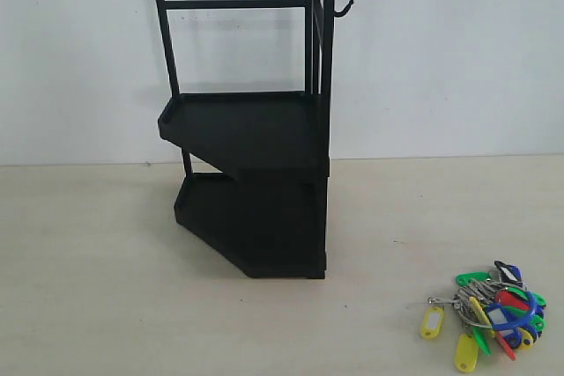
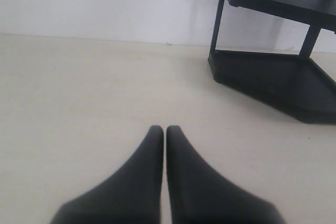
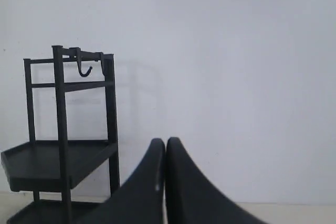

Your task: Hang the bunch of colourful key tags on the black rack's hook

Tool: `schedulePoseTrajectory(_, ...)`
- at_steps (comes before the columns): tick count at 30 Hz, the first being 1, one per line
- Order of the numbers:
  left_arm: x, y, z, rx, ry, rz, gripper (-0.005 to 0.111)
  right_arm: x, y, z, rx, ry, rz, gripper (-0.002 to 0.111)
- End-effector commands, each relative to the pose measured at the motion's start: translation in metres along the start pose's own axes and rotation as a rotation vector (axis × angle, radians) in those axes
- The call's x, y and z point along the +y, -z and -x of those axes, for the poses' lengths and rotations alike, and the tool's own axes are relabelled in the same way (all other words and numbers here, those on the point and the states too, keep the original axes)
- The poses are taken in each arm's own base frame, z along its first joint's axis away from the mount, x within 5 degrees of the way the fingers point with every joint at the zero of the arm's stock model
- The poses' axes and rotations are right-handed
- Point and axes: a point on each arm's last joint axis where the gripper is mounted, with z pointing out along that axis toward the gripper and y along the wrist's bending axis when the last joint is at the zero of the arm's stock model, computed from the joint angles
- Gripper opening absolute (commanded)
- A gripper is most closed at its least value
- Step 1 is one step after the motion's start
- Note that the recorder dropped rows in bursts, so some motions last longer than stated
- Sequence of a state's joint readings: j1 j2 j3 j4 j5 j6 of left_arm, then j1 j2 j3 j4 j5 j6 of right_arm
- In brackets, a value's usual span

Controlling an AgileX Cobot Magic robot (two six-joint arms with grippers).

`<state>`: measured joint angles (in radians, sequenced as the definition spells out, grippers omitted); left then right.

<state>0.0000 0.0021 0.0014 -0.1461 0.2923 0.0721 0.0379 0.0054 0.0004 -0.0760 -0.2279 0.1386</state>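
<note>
While the colourful key tag bunch (image 1: 487, 313) lies on the desk (image 1: 88, 305), apart from the black rack (image 1: 256, 129), I note left gripper (image 2: 165, 129) and right gripper (image 3: 166, 141) clenched, empty.

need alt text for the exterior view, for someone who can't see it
A black two-tier rack stands on a pale table against a white wall, with small hooks at its top right. A bunch of colourful key tags lies flat on the table nearer the camera, right of the rack and apart from it.

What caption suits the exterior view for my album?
A colourful key tag bunch lies on the table near the black rack, its hooks bare.
</note>
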Motion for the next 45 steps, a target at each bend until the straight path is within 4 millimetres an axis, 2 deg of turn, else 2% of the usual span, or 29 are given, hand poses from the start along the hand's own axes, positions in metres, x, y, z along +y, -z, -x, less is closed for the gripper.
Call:
schedulePoseTrajectory(1,0.0,0.0,0.001,-0.011,-0.008,0.001,0.004,0.001,0.001,0.006,-0.065,-0.019,0.006,0.0)
schedulePoseTrajectory(4,0.0,0.0,0.001,-0.011,-0.008,0.001,0.004,0.002,0.002,0.015,-0.16,-0.022,0.021,0.0)
schedulePoseTrajectory(10,0.0,0.0,0.001,-0.011,-0.008,0.001,0.004,0.005,0.017,0.052,-0.605,-0.08,0.078,0.0)
schedulePoseTrajectory(13,0.0,0.0,0.001,-0.011,-0.008,0.001,0.004,0.003,0.021,0.068,-0.696,-0.108,0.067,0.0)
schedulePoseTrajectory(17,0.0,0.0,0.001,-0.011,-0.008,0.001,0.004,0.001,0.016,0.102,-0.627,-0.072,-0.002,0.0)
schedulePoseTrajectory(19,0.0,0.0,0.001,-0.011,-0.008,0.001,0.004,0.003,0.008,0.122,-0.53,0.007,-0.023,0.0)
schedulePoseTrajectory(22,0.0,0.0,0.001,-0.011,-0.008,0.001,0.004,0.006,-0.013,0.145,-0.34,0.083,-0.032,0.0)
schedulePoseTrajectory(25,0.0,0.0,0.001,-0.011,-0.008,0.001,0.004,0.008,-0.04,0.153,-0.083,0.099,-0.018,0.0)
schedulePoseTrajectory(30,0.0,0.0,0.001,-0.011,-0.008,0.001,0.004,0.008,-0.081,0.139,0.35,0.049,-0.006,0.0)
schedulePoseTrajectory(34,0.0,0.0,0.001,-0.011,-0.008,0.001,0.004,0.008,-0.109,0.114,0.595,-0.098,-0.037,0.0)
schedulePoseTrajectory(45,0.0,0.0,0.001,-0.011,-0.008,0.001,0.004,0.003,-0.141,0.033,1.164,-0.129,-0.088,0.0)
